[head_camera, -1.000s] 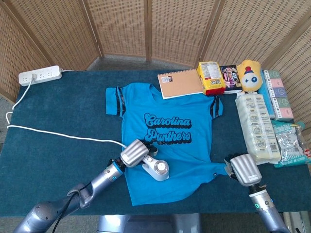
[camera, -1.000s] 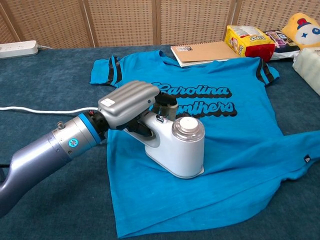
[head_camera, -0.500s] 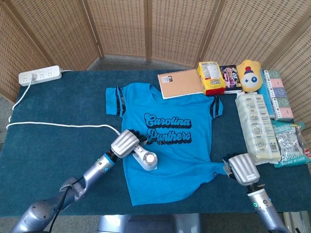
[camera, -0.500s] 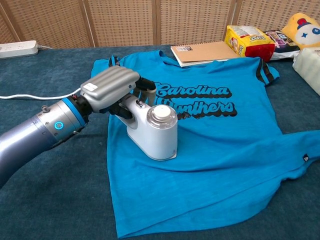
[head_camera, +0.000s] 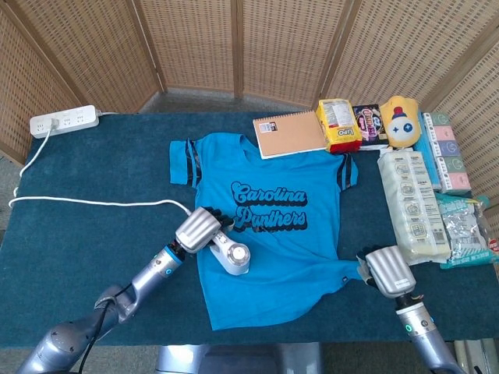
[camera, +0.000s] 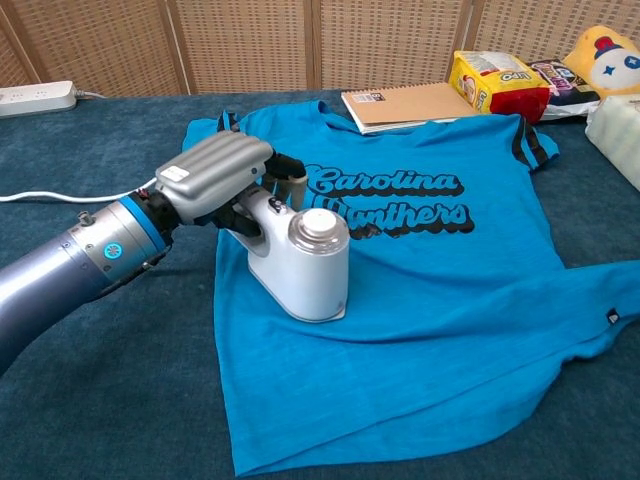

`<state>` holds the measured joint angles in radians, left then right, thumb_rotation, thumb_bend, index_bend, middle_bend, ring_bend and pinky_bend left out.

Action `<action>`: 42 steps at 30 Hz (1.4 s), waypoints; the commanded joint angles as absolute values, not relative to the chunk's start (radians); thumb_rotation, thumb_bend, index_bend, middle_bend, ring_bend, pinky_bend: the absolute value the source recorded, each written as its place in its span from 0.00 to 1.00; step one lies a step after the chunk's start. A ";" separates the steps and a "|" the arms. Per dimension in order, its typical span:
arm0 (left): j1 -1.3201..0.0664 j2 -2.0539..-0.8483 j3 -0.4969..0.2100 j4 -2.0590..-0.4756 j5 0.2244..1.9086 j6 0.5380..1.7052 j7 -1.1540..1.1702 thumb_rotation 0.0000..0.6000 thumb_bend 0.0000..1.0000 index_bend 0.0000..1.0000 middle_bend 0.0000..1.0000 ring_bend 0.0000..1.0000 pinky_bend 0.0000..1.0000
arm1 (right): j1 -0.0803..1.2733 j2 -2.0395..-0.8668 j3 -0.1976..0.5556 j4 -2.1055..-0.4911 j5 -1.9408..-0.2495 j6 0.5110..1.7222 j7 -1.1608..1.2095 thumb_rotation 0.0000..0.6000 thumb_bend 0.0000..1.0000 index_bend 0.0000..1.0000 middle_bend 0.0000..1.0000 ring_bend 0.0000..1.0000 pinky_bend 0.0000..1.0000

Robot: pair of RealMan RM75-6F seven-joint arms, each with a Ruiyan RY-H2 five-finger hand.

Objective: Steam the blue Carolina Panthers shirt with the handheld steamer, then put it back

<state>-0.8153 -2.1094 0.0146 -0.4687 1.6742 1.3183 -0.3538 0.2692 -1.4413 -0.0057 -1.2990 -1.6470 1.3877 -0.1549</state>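
The blue Carolina Panthers shirt (head_camera: pixel 273 226) (camera: pixel 430 290) lies flat on the dark teal table, its print facing up. A white handheld steamer (head_camera: pixel 231 256) (camera: pixel 300 265) stands on the shirt's left side, below the print. My left hand (head_camera: pixel 196 230) (camera: pixel 208 178) grips its handle from the left. The steamer's white cord (head_camera: pixel 93 202) runs left across the table to a power strip (head_camera: pixel 64 121). My right hand (head_camera: pixel 387 270) rests at the shirt's lower right hem with its fingers curled in; whether it holds the cloth is hidden. The chest view does not show it.
A spiral notebook (head_camera: pixel 290 133) (camera: pixel 410 103) lies at the shirt's collar. Snack packs (head_camera: pixel 338 125), a yellow plush (head_camera: pixel 400 121) and wrapped packages (head_camera: pixel 413 204) crowd the right side. Wicker screens stand behind the table.
My left hand has slid the steamer up and to the left across the shirt, from the lower middle to the left side. The right hand has barely moved.
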 commanded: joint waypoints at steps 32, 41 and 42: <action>-0.805 -2.118 0.021 -0.391 1.663 1.323 -0.378 1.00 0.43 0.52 0.67 0.59 0.64 | 0.273 -1.446 -0.006 -1.299 -1.645 1.380 -0.160 1.00 0.36 0.76 0.70 0.71 0.78; -0.823 -2.168 0.029 -0.411 1.679 1.336 -0.388 1.00 0.42 0.52 0.67 0.59 0.64 | 0.268 -1.441 -0.006 -1.296 -1.640 1.384 -0.157 1.00 0.36 0.76 0.70 0.71 0.78; -0.825 -2.171 0.029 -0.413 1.680 1.339 -0.389 1.00 0.42 0.52 0.67 0.59 0.64 | 0.267 -1.440 -0.007 -1.295 -1.640 1.384 -0.156 1.00 0.36 0.76 0.70 0.71 0.78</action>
<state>-0.8220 -2.1676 0.0291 -0.4101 1.6778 1.3355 -0.3874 0.2671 -1.4405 -0.0064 -1.2955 -1.6399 1.3842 -0.1562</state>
